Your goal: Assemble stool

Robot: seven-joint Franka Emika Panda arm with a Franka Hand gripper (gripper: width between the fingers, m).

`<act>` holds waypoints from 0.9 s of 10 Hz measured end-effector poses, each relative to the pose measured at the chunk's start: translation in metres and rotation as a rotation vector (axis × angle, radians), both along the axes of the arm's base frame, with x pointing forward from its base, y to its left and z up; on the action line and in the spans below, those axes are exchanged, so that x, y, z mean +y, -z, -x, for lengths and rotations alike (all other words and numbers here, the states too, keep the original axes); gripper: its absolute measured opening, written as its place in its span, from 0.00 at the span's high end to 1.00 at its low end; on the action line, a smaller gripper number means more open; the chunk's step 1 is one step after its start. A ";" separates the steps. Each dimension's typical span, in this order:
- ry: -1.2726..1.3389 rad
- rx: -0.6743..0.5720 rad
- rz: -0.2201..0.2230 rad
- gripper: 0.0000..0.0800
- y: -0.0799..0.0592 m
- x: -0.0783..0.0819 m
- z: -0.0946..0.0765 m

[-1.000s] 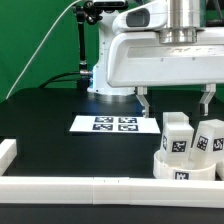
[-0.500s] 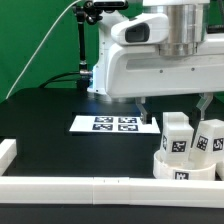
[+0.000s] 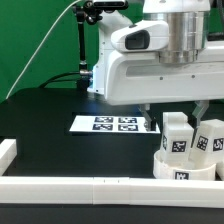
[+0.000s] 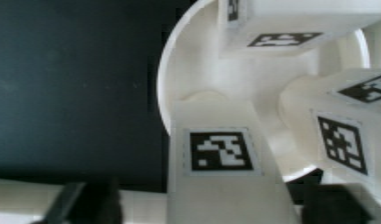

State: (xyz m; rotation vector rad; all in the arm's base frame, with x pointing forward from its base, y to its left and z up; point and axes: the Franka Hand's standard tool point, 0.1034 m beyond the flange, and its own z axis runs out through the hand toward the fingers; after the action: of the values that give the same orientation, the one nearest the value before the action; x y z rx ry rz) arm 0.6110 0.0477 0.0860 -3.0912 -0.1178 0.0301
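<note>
The stool parts are being seen at the exterior view's right, near the white rail [image 3: 100,187] that is bordering the black table [image 3: 60,145]. The round seat [image 3: 180,168] is lying flat, and three blocky legs [image 3: 177,136] are standing upright on it, each bearing a square tag. The gripper [image 3: 175,112] is being held just above and behind the legs, its two fingers [image 3: 146,116] standing apart with nothing gripped between them. The marker board [image 3: 113,124] is lying flat just beside the gripper. In the wrist view, the tagged legs are being shown close up.
</note>
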 end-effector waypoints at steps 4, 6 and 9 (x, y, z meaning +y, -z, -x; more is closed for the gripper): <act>0.009 0.000 -0.001 0.58 0.000 0.000 0.000; 0.033 -0.001 -0.003 0.58 0.000 0.000 -0.001; 0.418 -0.064 -0.030 0.58 0.000 0.006 -0.007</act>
State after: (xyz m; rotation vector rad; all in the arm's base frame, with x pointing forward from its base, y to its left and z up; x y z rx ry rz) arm 0.6184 0.0541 0.0856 -3.0176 0.5185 -0.0855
